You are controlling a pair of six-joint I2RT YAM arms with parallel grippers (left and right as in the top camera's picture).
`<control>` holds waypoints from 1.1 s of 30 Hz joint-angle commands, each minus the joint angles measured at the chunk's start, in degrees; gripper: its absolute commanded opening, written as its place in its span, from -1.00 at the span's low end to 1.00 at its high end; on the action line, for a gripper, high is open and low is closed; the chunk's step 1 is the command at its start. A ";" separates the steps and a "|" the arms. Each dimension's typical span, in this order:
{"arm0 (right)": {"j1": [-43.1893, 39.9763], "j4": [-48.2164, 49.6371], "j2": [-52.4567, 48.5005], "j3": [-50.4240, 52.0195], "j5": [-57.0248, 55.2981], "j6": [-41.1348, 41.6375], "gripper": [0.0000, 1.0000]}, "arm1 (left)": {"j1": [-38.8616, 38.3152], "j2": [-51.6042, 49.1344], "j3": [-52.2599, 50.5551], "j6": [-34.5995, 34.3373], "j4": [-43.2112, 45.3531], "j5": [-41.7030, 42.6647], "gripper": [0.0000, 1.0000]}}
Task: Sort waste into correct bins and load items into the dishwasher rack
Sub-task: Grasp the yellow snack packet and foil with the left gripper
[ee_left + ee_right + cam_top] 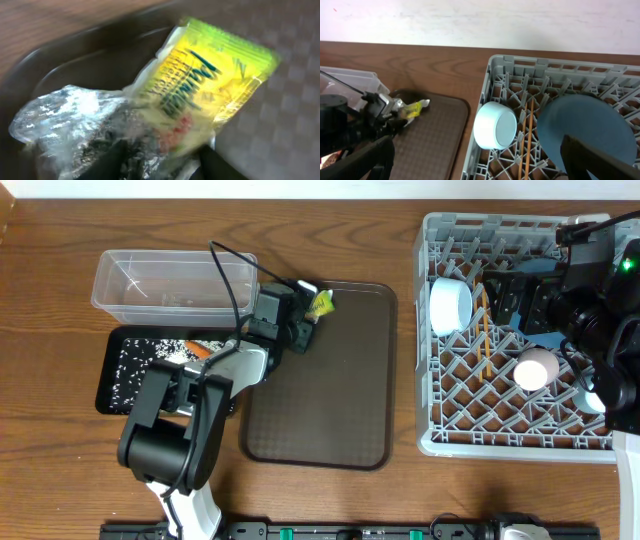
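My left gripper (303, 323) is closing on the yellow-green sachet (320, 302) and the crumpled silver foil, at the brown serving tray's far left corner. The blurred left wrist view shows the sachet (205, 85) and foil (70, 120) between the fingers (160, 162). The clear tub (170, 280) stands just left of it. The black tray (125, 375) holds rice grains and a carrot stick (200, 350). The grey rack (432, 435) holds the white bowl (450, 303), chopsticks (487, 330), blue plate (590, 130), pink cup (537, 368) and light-blue cup (597, 400). My right gripper (480, 170) is open and empty above the rack.
The brown serving tray (330, 390) lies between the bins and the rack. The left arm covers part of the black tray. The right arm (600, 300) hangs over the rack's right side. A cable (232, 280) crosses the clear tub.
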State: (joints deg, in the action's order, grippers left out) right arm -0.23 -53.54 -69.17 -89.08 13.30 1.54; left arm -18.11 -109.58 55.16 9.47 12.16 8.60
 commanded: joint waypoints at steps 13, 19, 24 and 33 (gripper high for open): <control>0.15 -0.09 0.11 -0.09 0.26 0.76 0.98 | 0.15 24.00 0.31 -8.11 -25.03 -1.11 -0.88; 0.15 -0.09 0.11 -0.09 0.26 0.76 0.98 | 0.20 29.94 0.31 -9.55 -38.07 -9.70 -0.88; 0.15 -0.09 0.11 -0.09 0.26 0.76 0.98 | 1.22 30.14 0.31 -6.86 -30.82 -11.67 -0.88; 0.15 -0.09 0.11 -0.09 0.26 0.76 0.98 | 10.56 24.98 0.28 -6.78 -13.44 -17.92 -0.87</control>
State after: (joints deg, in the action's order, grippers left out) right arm -0.23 -53.56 -69.17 -89.08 13.30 1.54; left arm -11.03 -80.93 55.24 1.98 -4.25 -6.98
